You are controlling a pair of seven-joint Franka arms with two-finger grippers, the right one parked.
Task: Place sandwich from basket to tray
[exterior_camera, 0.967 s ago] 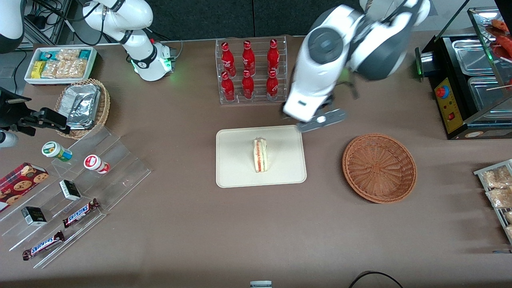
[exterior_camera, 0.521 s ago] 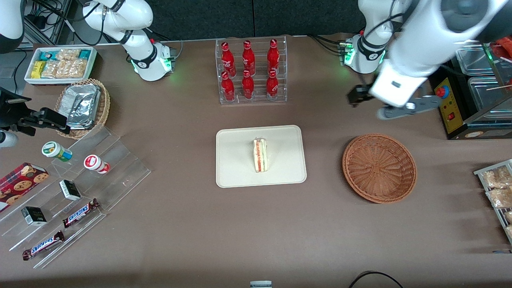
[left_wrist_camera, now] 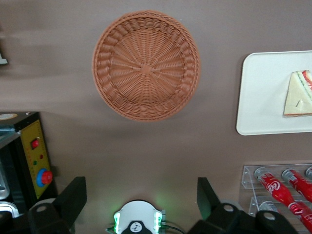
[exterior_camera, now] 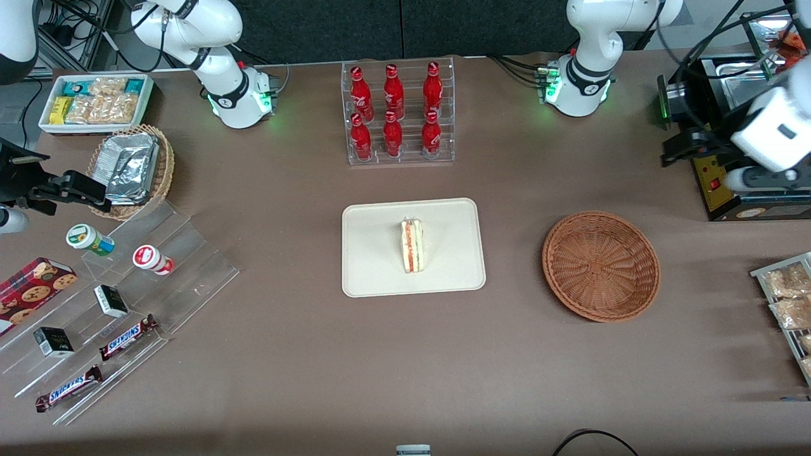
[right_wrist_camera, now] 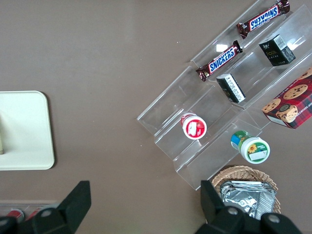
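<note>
We see the sandwich [exterior_camera: 412,246] resting on its side near the middle of the tray [exterior_camera: 374,278], apart from the basket [exterior_camera: 600,266], which sits toward the working arm's end of the table. The gripper [left_wrist_camera: 141,200] hangs high above the table, fingers [left_wrist_camera: 73,197] spread wide and holding nothing.

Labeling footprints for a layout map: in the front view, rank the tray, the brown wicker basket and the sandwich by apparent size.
1. tray
2. brown wicker basket, somewhat smaller
3. sandwich, by far smallest

The end effector is parked above the black machine.
</note>
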